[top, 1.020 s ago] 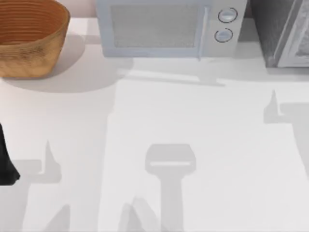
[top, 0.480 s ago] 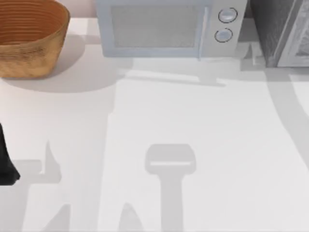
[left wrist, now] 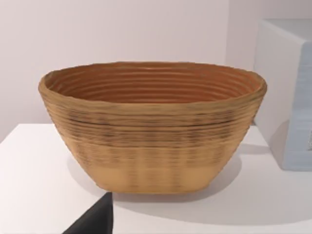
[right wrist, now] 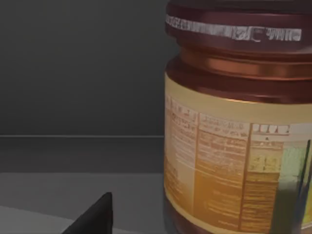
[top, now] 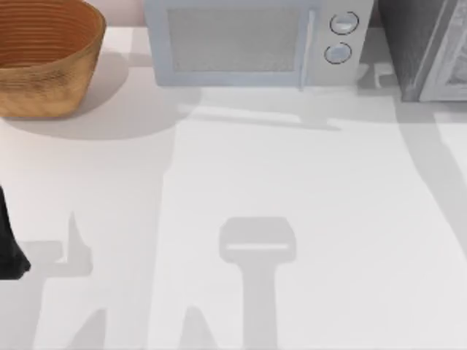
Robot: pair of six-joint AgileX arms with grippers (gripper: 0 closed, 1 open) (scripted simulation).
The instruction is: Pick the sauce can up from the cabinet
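Observation:
The sauce can (right wrist: 239, 122) stands upright and very close in the right wrist view, with a dark maroon rim, a coppery band and a tan printed label. It sits on the grey floor inside the dark cabinet (right wrist: 73, 68). A dark part of my right gripper (right wrist: 92, 219) shows low in that view, just beside the can and apart from it. In the top view the cabinet (top: 412, 44) is the dark grey speckled box at the back right, with its pale framed door (top: 449, 62) swung open. My left arm (top: 9, 248) is parked at the left edge.
A woven brown basket (top: 44, 55) stands at the back left and faces the left wrist camera (left wrist: 151, 126). A white microwave (top: 248, 40) with two round knobs sits at the back middle, next to the cabinet. Arm shadows lie across the white table (top: 292, 168).
The right arm's shadow has slid from the right side of the table up to the foot of the cabinet. The left arm has not moved.

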